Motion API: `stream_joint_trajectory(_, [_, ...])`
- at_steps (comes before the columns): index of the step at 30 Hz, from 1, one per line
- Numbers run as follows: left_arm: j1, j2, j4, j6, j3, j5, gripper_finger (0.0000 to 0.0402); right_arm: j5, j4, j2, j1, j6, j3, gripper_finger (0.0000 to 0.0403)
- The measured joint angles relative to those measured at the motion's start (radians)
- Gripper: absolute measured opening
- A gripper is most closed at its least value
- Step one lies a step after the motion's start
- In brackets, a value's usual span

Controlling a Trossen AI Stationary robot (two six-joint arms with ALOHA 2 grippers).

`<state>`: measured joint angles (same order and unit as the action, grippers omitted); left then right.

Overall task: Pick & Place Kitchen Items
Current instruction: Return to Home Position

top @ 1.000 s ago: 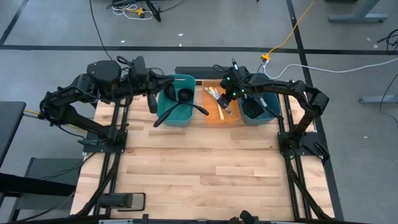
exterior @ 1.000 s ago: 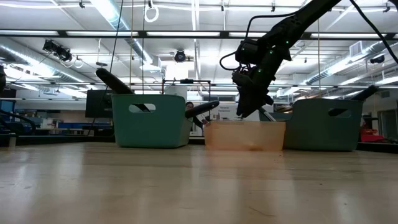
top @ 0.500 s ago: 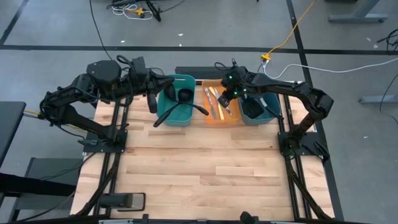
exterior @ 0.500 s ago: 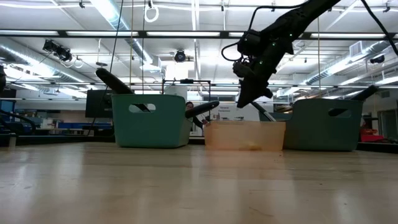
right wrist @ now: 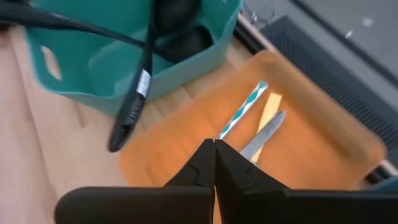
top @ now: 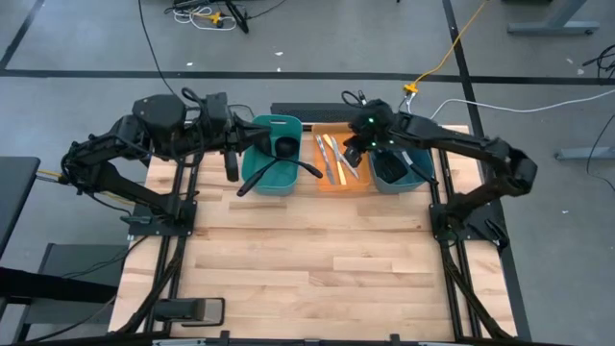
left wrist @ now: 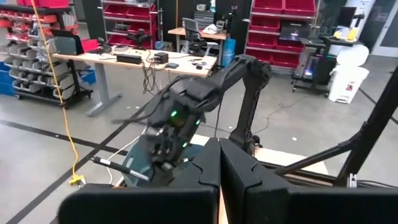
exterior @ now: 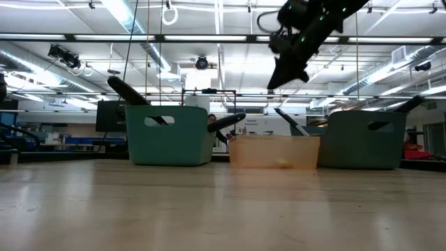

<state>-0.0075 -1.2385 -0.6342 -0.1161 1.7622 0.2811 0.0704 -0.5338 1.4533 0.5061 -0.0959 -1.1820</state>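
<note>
Wood table (top: 307, 259): left gripper (top: 231, 164) pinched shut, empty, beside the teal bin (top: 274, 191) with spatula handles (top: 256, 179) overhanging its rim. Knives (top: 332, 159) lie in the orange tray (top: 358, 182); right gripper (top: 350, 154) hovers above, closed, empty. I reckon a low retreat could snag those handles.

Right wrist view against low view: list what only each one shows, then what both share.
Only the right wrist view: three knives inside the orange plastic tray, one with a light-blue striped handle, one with a pale yellow handle. Only the low view: a second teal plastic bin beyond the tray, and the right gripper hanging high above the tray. Both: the tray and the teal plastic bin with a black utensil handle sticking out.
</note>
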Motion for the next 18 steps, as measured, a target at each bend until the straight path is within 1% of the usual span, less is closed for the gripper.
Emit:
stream_joint_trajectory(3, [0.000,0.000,0.000,0.002,0.000,-0.022,0.0002,-0.032,-0.001,-0.066,-0.041,-0.001,0.000,0.0002])
stream_joint_trajectory(7, [0.000,0.000,0.002,0.000,0.000,-0.035,0.0003,-0.047,0.014,-0.156,-0.101,-0.021,0.000,0.0001])
stream_joint_trajectory(10, [0.000,0.000,0.002,0.010,0.000,-0.035,0.0002,-0.099,0.023,-0.217,-0.151,-0.028,0.000,0.0001])
stream_joint_trajectory(13, [0.000,0.000,0.002,0.023,0.000,-0.032,0.0004,-0.140,0.024,-0.264,-0.197,-0.028,0.000,0.0001])
stream_joint_trajectory(18, [0.000,0.000,0.001,0.024,0.000,-0.031,0.0018,-0.148,0.025,-0.316,-0.249,-0.044,0.000,0.0001])
